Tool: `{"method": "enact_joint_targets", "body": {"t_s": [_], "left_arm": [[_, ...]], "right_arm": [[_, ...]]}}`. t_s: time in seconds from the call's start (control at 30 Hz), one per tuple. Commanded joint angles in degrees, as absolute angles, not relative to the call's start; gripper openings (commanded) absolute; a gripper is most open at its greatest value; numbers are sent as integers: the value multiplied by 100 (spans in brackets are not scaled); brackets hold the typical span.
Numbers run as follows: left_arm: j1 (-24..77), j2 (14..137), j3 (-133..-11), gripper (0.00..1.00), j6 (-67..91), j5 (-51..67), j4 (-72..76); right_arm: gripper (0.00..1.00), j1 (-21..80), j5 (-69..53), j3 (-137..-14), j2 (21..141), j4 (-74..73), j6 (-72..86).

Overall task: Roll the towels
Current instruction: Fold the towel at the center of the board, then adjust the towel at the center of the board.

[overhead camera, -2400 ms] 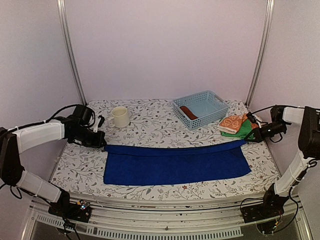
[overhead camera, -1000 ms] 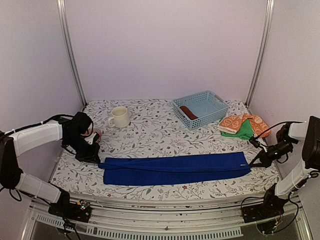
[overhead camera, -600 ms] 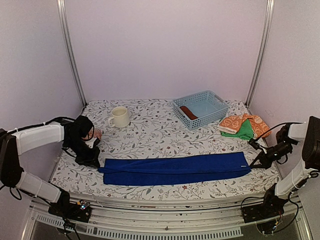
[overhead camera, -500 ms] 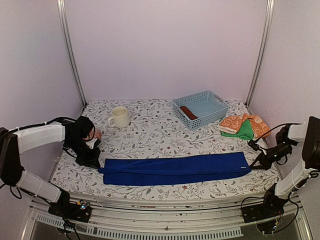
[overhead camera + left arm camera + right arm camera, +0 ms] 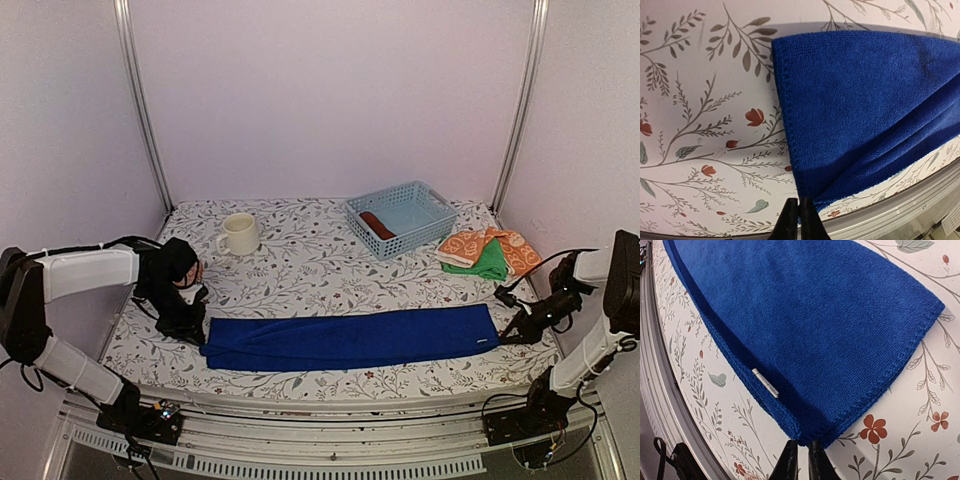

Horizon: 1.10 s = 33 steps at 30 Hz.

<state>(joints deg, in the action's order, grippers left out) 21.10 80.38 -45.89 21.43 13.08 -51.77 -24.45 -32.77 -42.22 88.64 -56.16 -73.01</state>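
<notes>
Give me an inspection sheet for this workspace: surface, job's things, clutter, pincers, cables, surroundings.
Surface: floral tabletop, flat.
Job's things: blue towel folded into a long strip along the front; orange patterned towel and green towel piled at right; brown towel rolled in the basket.
Clutter: cream mug at rear left.
Pincers: left pincer shut at the strip's left corner; right pincer slightly parted at its right corner.
Cables: black cables loop along both arms.
Surroundings: plain walls, metal uprights.
</notes>
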Motion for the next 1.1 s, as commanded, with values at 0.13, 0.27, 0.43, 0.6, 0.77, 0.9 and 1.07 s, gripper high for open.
{"method": "enact_joint_targets", "body": {"t_s": [0.13,0.27,0.43,0.6,0.77,0.9,1.07], "left_arm": [[2162,7298,-4745,20,2217,1440,-5865],[2110,6889,-4896,25,2169,1304,-5913],[2013,7569,-5168,24,2269,1171,-5436],[2167,7905,-5117,23,2383,1521,-5144],[2312,7860,-5048,26,2721,1338,-4513],[2312,8218,-4941,25,2868,773,-3848],[2298,8777,-4818,10,2918,1068,-3136]], "right_arm": [[26,-2470,-2503,-3830,7767,-5942,-7888],[31,-2473,-2931,-4321,7444,-6246,-7820],[32,-2470,-3885,-5501,8117,-6507,-7217],[33,-2324,-4131,-5848,8469,-6323,-6484],[31,-1860,-3388,-5382,8857,-5362,-5732],[30,-1674,-3494,-5435,9346,-5208,-5309],[29,-1548,-3408,-5352,9699,-5231,-5242]]}}
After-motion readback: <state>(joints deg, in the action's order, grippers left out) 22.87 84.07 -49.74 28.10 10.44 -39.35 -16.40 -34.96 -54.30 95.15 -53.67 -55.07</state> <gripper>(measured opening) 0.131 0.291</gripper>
